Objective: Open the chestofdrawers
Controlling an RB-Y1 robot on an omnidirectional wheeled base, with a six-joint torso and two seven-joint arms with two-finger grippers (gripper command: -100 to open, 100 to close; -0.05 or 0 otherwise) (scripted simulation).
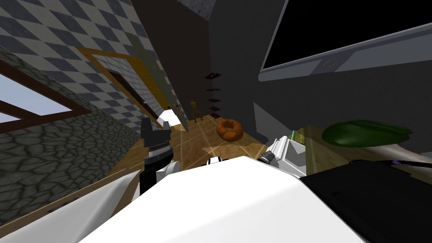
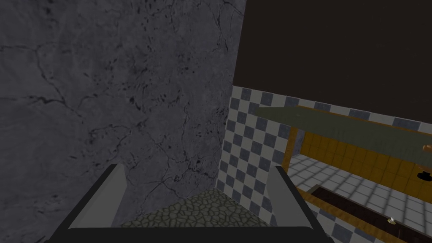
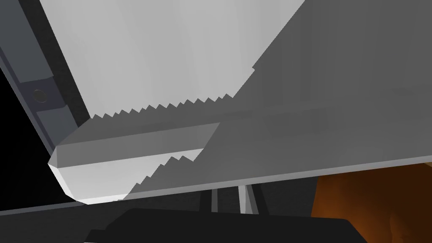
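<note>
Dark-walled room: holds right gripper (image 3: 231,197) close by pale grey chest of drawers (image 3: 177,55), grip unreadable; left gripper (image 2: 197,168) farther, spread, empty.

A wall of grey-and-white checks (image 1: 55,38) meets a wall patterned with dark grey cobbles (image 1: 50,156). The plank floor (image 1: 190,147) is mid-brown, crossed by pale lines, and on it lies an orange-brown ring-shaped cushion (image 1: 229,128), with a small yellow figure (image 1: 194,110) near it. A rounded mass (image 1: 363,133) is dark green, and a flat black screen (image 1: 337,29) has a blue-grey frame. The doorway frame (image 1: 110,54) is ochre and its door leaf (image 2: 358,130) olive-grey. The left gripper (image 2: 196,168) shows light grey fingers (image 2: 114,190) against a charcoal wall veined with black cracks (image 2: 105,84).
</note>
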